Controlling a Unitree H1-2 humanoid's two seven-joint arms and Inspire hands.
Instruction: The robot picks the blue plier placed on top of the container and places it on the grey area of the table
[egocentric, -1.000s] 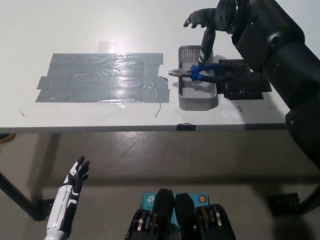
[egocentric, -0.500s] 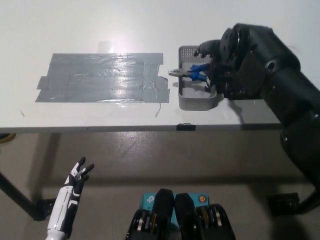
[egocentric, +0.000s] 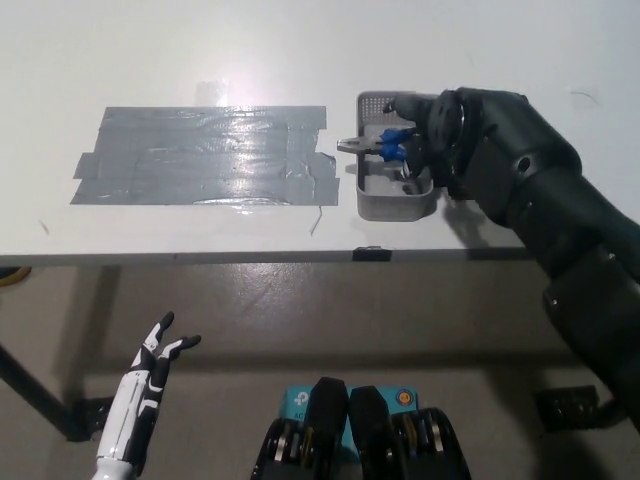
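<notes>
The blue plier (egocentric: 390, 142) lies across the top of the grey container (egocentric: 395, 207), its metal nose sticking out over the container's left rim. My black right hand (egocentric: 418, 158) is down over the plier's blue handles at the container's right side and hides most of them; its hold is hidden from view. The grey taped area (egocentric: 200, 155) covers the table to the left of the container. My white left hand (egocentric: 155, 358) hangs open below the table's front edge at the lower left.
The white table's front edge (egocentric: 250, 258) runs across the middle of the picture, with floor below it. My black right forearm (egocentric: 560, 230) covers the table's right end. A table leg foot (egocentric: 570, 408) stands at the lower right.
My right arm has swung down and left from behind the container, bringing the hand onto the plier's handles. The plier has not moved. The left hand has spread slightly.
</notes>
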